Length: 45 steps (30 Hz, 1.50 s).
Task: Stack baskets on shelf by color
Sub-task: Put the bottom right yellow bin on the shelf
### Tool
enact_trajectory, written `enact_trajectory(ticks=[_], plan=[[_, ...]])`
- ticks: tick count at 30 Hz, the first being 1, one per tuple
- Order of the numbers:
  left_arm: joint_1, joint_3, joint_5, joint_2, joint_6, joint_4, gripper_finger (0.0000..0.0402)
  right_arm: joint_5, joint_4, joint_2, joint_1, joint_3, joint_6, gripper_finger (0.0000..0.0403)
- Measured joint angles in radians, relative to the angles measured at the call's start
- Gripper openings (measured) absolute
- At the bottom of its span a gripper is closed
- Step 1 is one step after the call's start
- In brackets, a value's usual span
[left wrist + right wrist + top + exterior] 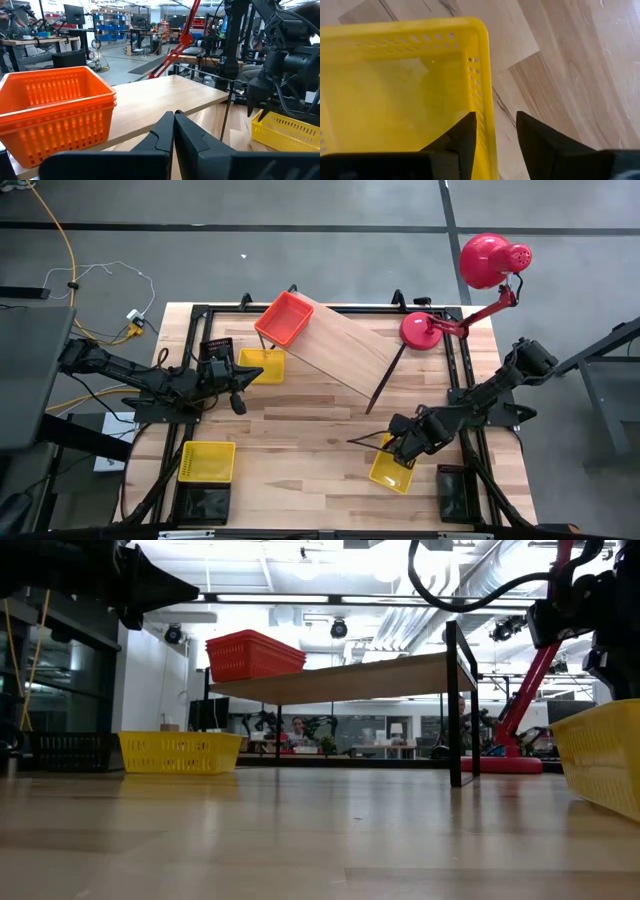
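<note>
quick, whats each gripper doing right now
left gripper: closed, holding nothing, near the orange basket on the shelf.
right gripper: open, fingers astride the wall of a yellow basket, not clamped.

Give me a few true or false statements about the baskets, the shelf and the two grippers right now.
1. An orange basket sits on the shelf. True.
2. The right gripper has its jaws astride a yellow basket's wall. True.
3. The left gripper holds a black basket. False: its jaws are shut on nothing.
4. Three yellow baskets are on the shelf. False: the yellow ones are all on the table.
5. The red lamp stands at the table's far right corner. True.
</note>
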Motion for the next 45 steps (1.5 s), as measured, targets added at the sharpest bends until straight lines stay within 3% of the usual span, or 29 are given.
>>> enact_trajectory(ticks=[12, 15, 20, 30, 34, 38, 45], plan=[[0.0, 0.0, 0.042, 0.0, 0.0, 0.0, 0.0, -0.025, 0.004, 0.0, 0.0, 0.0, -0.013, 0.0122], [0.0, 0.0, 0.042, 0.0, 0.0, 0.0, 0.0, -0.027, 0.005, 0.0, 0.0, 0.0, -0.017, 0.0097], [0.0, 0.0, 0.043, 0.0, 0.0, 0.0, 0.0, -0.047, 0.006, -0.001, 0.0, 0.0, -0.019, 0.0013], [0.0, 0.0, 0.043, 0.0, 0.0, 0.003, 0.0, -0.095, 0.01, -0.074, 0.0, 0.115, -0.069, 0.0003], [0.0, 0.0, 0.043, 0.0, 0.0, 0.003, 0.0, -0.056, 0.126, -0.096, -0.008, 0.24, -0.164, 0.0003], [0.0, 0.0, 0.043, 0.0, 0.0, 0.004, 0.0, 0.047, 0.206, -0.096, -0.052, 0.38, -0.372, 0.0002], [0.0, 0.0, 0.043, 0.0, 0.0, 0.004, 0.0, 0.263, 0.165, -0.091, -0.258, 0.603, -0.667, 0.0001]])
